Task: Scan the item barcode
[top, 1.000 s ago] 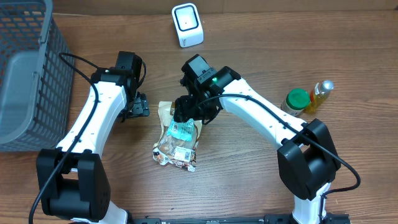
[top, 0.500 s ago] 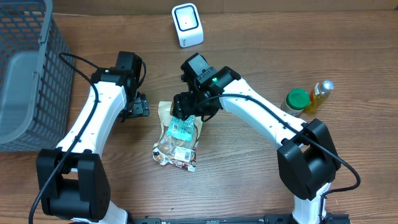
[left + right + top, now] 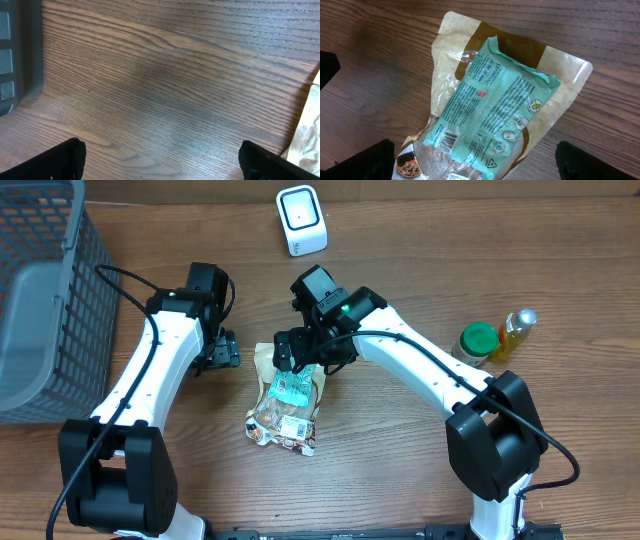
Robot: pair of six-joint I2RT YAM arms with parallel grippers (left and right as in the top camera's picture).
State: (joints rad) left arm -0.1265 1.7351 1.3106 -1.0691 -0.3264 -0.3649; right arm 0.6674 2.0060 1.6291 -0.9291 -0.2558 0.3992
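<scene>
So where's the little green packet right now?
In the overhead view, the small teal plastic packet lies mid-table on the tan-and-clear snack bag, next to the right claw.

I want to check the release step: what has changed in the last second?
The right gripper opened wide and drew back slightly from the green packet, toward the scanner. The packet stayed lying on the beige pouch. The left gripper, open beside the pouch, and the scanner did not move.
</scene>
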